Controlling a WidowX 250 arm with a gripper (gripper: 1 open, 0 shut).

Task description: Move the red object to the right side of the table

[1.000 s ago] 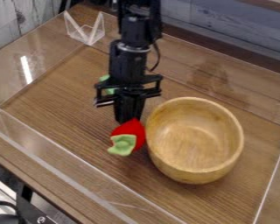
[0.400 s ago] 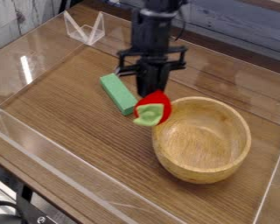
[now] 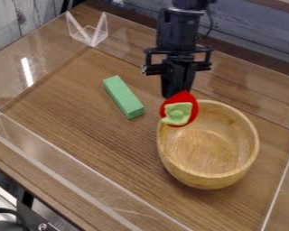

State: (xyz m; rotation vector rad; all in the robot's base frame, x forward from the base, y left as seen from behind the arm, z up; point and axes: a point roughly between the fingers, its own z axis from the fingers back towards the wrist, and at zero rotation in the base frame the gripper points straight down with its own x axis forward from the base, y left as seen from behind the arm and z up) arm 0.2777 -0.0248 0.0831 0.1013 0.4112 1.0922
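Evenly lit; arm details soft (dark areas murky).

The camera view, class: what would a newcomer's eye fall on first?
First, the large round wooden bowl, right of the table's middle. Next, the small red toy fruit with a light green end, held by the black gripper at the bowl's upper left rim. Then the green rectangular block, left of them on the brown tabletop.

The top of the robot arm (image 3: 183,16) is cut off. The bowl's (image 3: 208,149) back edge hides behind the red toy fruit (image 3: 179,108). The black cable (image 3: 7,219) runs out of the picture too.
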